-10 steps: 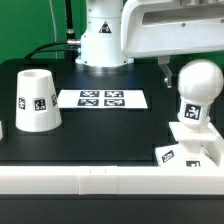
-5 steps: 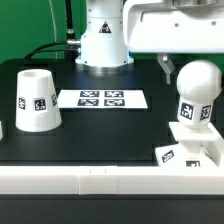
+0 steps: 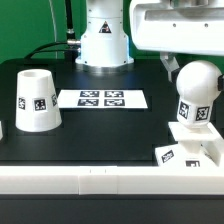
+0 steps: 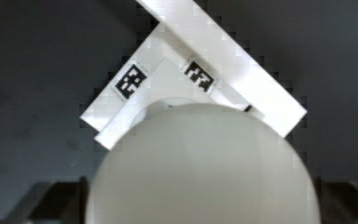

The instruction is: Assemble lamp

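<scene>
The white rounded bulb (image 3: 198,88) stands upright over the low square base (image 3: 197,152) at the exterior view's right, its tag facing front. My gripper (image 3: 186,68) reaches down from the top right and is opening around the bulb's head; one dark finger (image 3: 166,66) shows beside it. In the wrist view the bulb (image 4: 197,165) fills the middle between the dark fingers (image 4: 55,202), and the tagged base (image 4: 167,80) lies beneath it. The tapered shade (image 3: 36,98) stands alone, mouth down, at the exterior view's left.
The marker board (image 3: 101,99) lies flat at the middle of the black table. The robot's white pedestal (image 3: 103,40) stands behind it. A white wall (image 3: 90,182) runs along the table's front edge.
The gripper has turned in place. The shade and base have not moved.
</scene>
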Robot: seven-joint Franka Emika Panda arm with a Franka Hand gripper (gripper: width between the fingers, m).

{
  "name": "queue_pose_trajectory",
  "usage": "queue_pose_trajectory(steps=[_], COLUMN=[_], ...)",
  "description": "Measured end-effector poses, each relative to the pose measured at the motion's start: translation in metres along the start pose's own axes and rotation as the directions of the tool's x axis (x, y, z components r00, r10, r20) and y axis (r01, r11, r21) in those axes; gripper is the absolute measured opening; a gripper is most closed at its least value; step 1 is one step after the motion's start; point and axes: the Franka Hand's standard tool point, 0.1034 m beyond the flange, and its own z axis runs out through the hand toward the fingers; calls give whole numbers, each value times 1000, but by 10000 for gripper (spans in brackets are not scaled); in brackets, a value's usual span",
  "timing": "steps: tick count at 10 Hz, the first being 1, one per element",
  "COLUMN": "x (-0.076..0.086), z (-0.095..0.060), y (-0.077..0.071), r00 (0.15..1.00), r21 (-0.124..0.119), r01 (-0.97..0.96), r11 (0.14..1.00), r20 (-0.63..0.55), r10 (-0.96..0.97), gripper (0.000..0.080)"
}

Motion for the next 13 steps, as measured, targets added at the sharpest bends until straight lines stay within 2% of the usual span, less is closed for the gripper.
queue_pose_trajectory(steps=[2,6,7,10,11,12,13], x=[0,0,1,5,3,3,4], z=[-2,-2,-2,-2,-3,-3,-3], y=[0,0,2,3,0,-2,-1], r00=[992,906,852,602,500,423,395], r21=[-9,-10,-20,-89,-101,-101,-101], r01=[122,423,524,796,862,902,915], r11=[992,906,852,599,496,419,391], r20=[4,9,7,12,20,19,23], r10=[-122,-423,-524,-798,-866,-906,-918], gripper=[695,699,699,699,699,699,699])
